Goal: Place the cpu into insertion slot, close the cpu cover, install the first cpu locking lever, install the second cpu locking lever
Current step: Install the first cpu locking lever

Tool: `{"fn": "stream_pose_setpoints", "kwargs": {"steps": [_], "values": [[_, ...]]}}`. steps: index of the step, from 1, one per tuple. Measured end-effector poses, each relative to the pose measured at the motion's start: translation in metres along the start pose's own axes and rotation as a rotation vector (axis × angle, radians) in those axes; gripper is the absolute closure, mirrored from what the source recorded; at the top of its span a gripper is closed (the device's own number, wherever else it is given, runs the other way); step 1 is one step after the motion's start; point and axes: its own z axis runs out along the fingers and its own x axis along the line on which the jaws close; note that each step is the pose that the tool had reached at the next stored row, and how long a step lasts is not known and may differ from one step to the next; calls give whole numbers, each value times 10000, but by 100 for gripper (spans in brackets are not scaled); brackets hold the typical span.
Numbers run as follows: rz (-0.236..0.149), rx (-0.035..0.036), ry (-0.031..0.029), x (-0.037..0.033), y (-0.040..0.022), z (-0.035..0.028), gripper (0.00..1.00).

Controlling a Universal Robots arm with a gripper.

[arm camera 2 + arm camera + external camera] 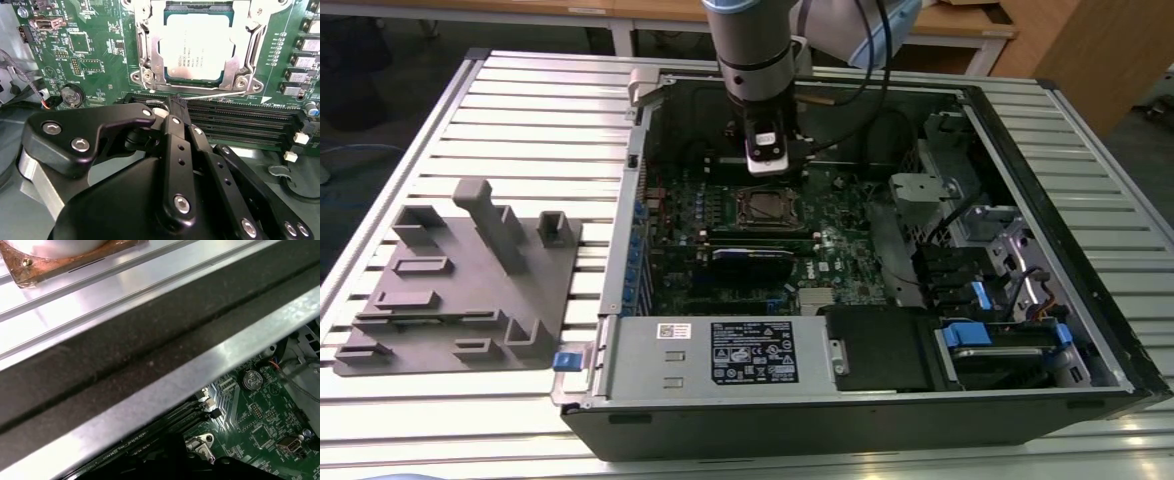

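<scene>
The cpu (195, 47) lies flat in the insertion slot (767, 208) on the green board, its silver-grey top facing up. The cpu cover (150, 50), a silver frame, lies down over the chip's edges. A thin silvery locking lever (220, 94) runs along the socket's edge beside the long black memory slots. My gripper (173, 102) has its black fingers (182, 135) drawn together, and their tip sits right at that lever. Whether the tip touches the lever I cannot make out. In the exterior view my gripper (769, 165) hangs just behind the socket.
The open computer case (1067, 200) walls the board in on all sides. Long memory slots (240, 120) lie beside the socket, and a black card (750, 265) in front of it. A power supply (720, 350) and drive cage (987, 340) fill the front. A grey fixture block (454, 280) stands at the exterior view's left.
</scene>
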Motion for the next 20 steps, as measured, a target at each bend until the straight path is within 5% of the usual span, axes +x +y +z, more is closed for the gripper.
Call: {"fn": "stream_pose_setpoints", "kwargs": {"steps": [5, 20], "values": [[-27, 57, -32, -3, 2, 8, 89], [-27, 61, -34, -34, 40, 28, 89]]}}
